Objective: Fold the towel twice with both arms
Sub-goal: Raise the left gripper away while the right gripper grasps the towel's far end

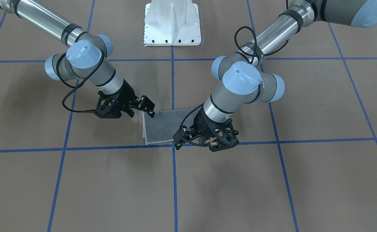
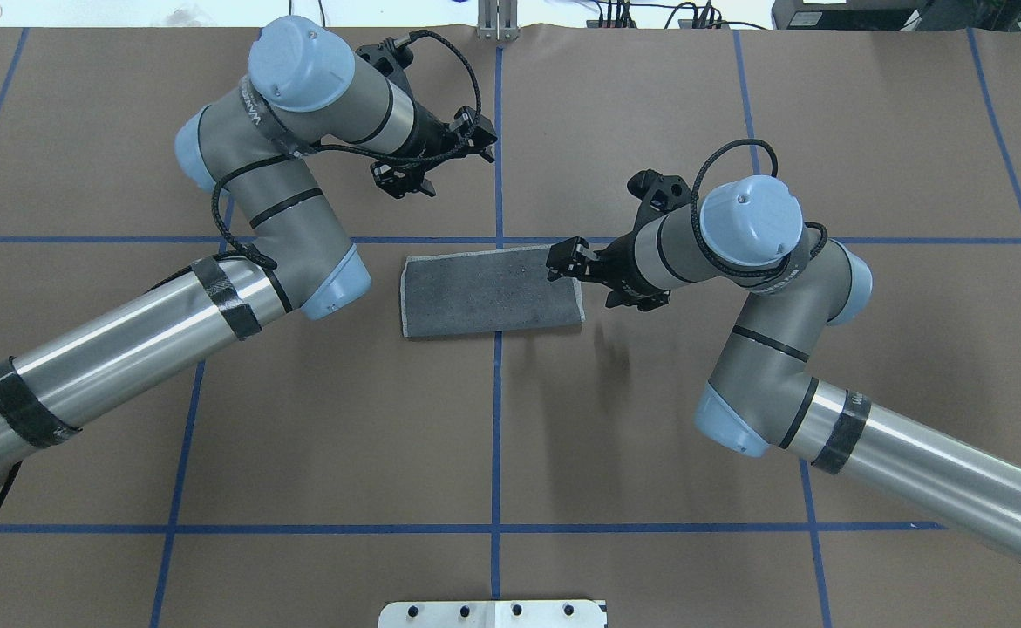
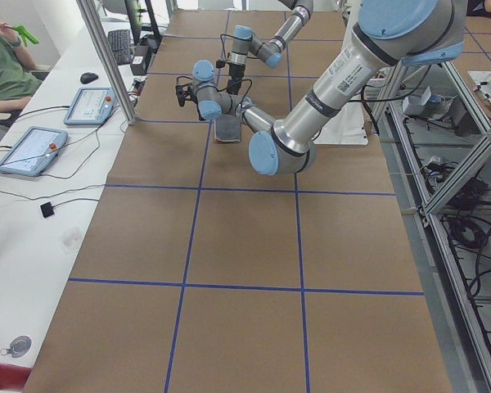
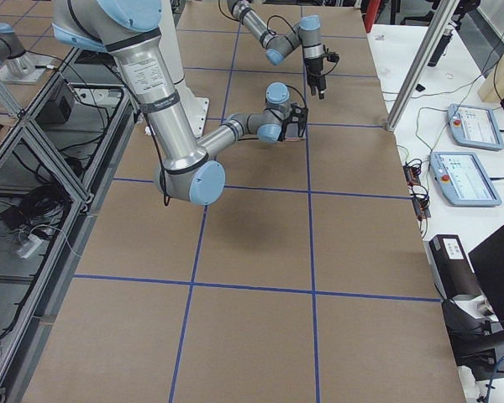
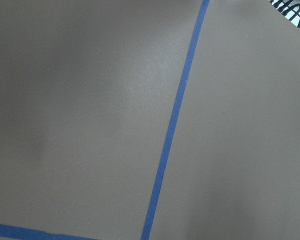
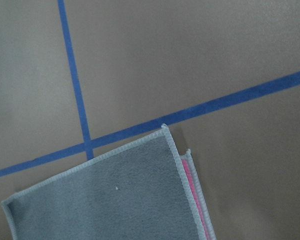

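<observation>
Towel [image 2: 493,292] folded once (grey up), flat; left claw [image 2: 449,161], right claw [image 2: 593,279] both spread, empty.

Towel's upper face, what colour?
Grey on the towel, pink peeking at one edge; right wrist view.

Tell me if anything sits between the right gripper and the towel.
Nothing visible does. The right gripper sits at one corner of the towel, with only bare table around that corner.
</observation>
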`<control>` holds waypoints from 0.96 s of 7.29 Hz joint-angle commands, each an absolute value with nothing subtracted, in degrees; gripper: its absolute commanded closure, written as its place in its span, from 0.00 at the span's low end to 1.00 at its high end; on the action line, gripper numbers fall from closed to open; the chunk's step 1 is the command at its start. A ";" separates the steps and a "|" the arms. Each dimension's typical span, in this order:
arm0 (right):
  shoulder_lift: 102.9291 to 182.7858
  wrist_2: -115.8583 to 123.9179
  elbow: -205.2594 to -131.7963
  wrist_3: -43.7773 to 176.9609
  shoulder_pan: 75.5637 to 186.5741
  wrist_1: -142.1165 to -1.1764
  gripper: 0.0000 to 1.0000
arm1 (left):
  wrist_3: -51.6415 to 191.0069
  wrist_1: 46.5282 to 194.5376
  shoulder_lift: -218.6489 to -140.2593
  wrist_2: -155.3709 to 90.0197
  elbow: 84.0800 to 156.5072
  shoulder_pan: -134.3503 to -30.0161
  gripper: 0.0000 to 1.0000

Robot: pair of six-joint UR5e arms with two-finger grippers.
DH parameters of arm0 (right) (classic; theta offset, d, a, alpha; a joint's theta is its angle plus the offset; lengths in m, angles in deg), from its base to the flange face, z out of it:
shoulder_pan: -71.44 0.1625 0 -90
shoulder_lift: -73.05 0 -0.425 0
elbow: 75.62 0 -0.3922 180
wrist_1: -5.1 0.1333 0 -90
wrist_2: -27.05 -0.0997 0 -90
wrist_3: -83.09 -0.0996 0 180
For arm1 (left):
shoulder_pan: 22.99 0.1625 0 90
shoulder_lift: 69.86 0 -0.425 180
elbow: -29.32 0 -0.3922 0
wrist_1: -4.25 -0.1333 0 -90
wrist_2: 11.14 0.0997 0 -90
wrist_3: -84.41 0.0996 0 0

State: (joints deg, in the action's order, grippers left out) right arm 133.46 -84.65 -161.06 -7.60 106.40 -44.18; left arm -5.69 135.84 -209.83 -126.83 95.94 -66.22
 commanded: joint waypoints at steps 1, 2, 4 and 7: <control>133.69 -84.74 -160.61 -7.70 105.37 -44.73 0.01 | -5.32 135.91 -209.78 -127.42 95.95 -66.67 0.00; 133.35 -84.74 -160.61 -7.70 105.19 -47.08 0.01 | -5.24 135.91 -209.87 -127.42 95.95 -66.67 0.00; 133.26 -84.74 -160.00 -7.61 104.66 -48.07 0.02 | -5.24 136.00 -209.78 -127.42 95.95 -66.67 0.00; 132.90 -84.74 -159.64 -8.13 104.75 -47.99 0.25 | -5.24 136.00 -209.78 -127.42 95.95 -66.67 0.00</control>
State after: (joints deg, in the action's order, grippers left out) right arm 133.01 -84.75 -159.77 -7.81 104.71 -47.99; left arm -5.24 136.00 -209.79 -127.42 95.95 -66.67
